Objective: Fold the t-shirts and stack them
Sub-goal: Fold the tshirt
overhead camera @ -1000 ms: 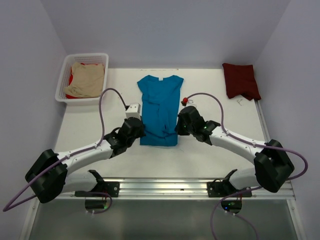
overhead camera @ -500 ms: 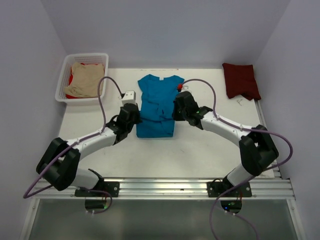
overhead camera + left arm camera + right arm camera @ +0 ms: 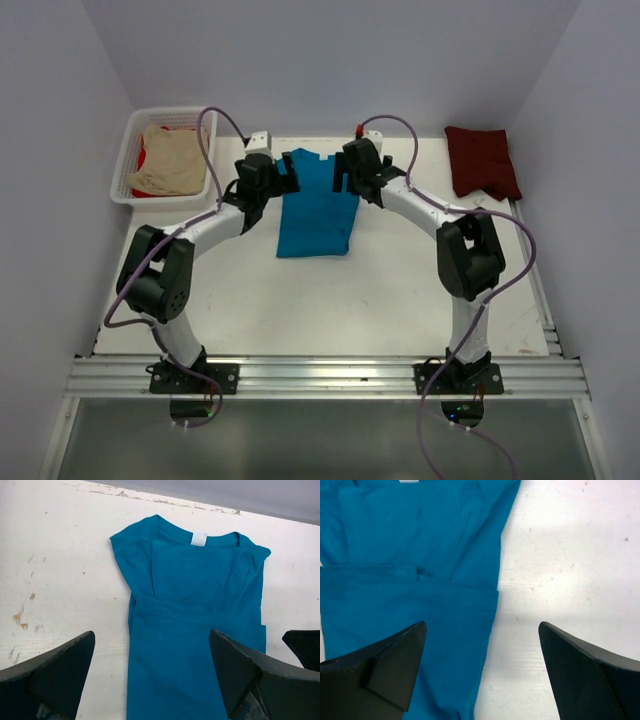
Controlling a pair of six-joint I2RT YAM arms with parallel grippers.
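The teal shirt (image 3: 318,215) lies flat in the upper middle of the top view, on the white worktop (image 3: 400,290), collar toward the top of the frame and lower part folded up. The left end effector (image 3: 283,176) sits at its left shoulder and the right end effector (image 3: 345,172) at its right shoulder, facing each other across the collar end.

In the left wrist view the left end effector (image 3: 152,635) is spread wide and empty. The teal shirt (image 3: 190,605) fills the gap between its fingers, with the white label (image 3: 199,539) near the top. The right end effector (image 3: 481,625) is also spread wide, gripping nothing. The right edge of the teal shirt (image 3: 395,580) runs between its fingers. Whether any fingertip touches the cloth cannot be told.

A maroon shirt (image 3: 482,160) lies folded at the upper right. At the upper left, a basket (image 3: 165,112) holds a beige shirt (image 3: 170,160) over a red shirt (image 3: 143,160).
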